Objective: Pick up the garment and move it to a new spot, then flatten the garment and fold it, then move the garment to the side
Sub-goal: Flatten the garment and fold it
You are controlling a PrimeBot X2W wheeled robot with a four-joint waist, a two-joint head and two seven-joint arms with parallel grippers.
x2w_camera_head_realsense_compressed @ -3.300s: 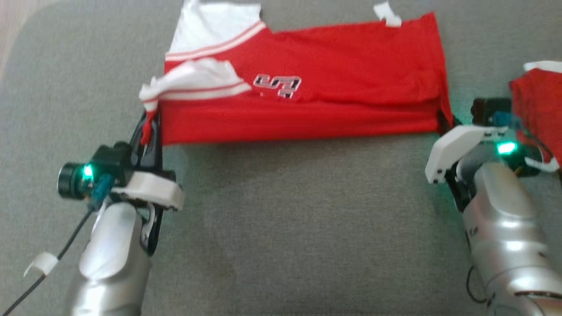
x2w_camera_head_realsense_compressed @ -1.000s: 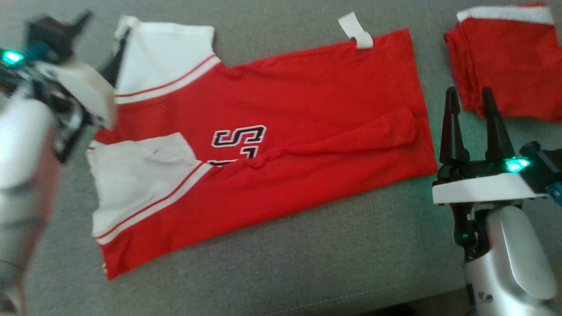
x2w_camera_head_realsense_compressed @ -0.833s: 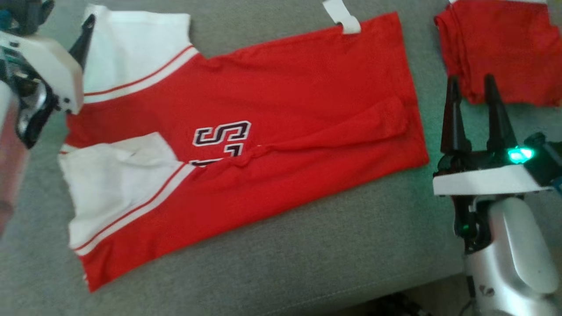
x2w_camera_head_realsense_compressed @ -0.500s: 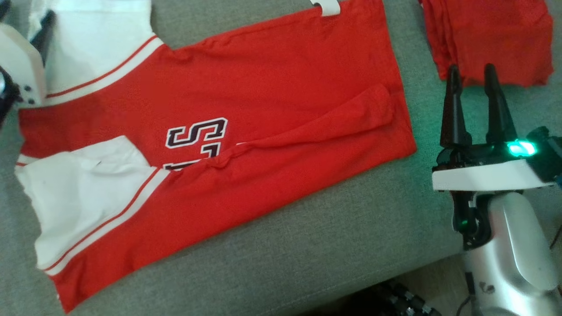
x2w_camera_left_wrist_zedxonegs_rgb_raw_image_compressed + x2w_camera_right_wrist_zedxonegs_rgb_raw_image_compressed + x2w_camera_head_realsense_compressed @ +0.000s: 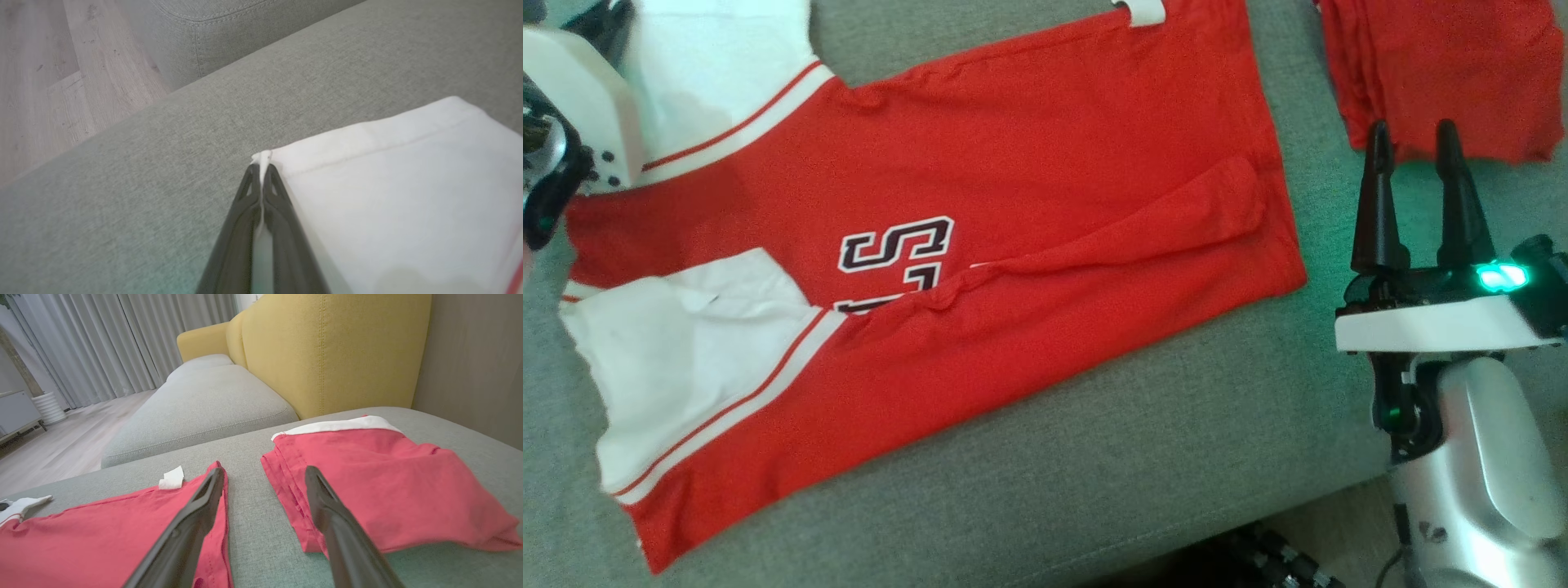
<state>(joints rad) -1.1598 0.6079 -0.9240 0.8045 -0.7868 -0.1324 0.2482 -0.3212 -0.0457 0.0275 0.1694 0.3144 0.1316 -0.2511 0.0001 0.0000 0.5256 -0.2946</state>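
Note:
The garment [image 5: 1045, 188], a red shirt with white sleeves and a dark letter print, lies folded lengthwise on the grey sofa cushion [image 5: 1143, 457]. A long ridge of cloth runs across its lower half. My left gripper [image 5: 261, 165] is shut on the corner of the upper white sleeve [image 5: 408, 196]. In the head view that arm's white wrist housing [image 5: 572, 90] sits at the upper left by the same sleeve. My right gripper [image 5: 1413, 135] stands open above the cushion, just right of the garment's hem, holding nothing. It also appears in its own wrist view [image 5: 265, 473], beside the garment [image 5: 102, 526].
A second, folded red garment [image 5: 1437, 73] lies at the far right, just beyond my right fingertips, also seen as a red pile [image 5: 388, 486]. A yellow sofa back [image 5: 327, 355] rises behind it. Wooden floor [image 5: 61, 81] lies past the cushion's left edge. Cables [image 5: 1274, 563] lie below the front edge.
My left gripper, now at the upper white sleeve, has shut on its corner. The head camera has turned, shifting the whole picture. The right gripper has opened.

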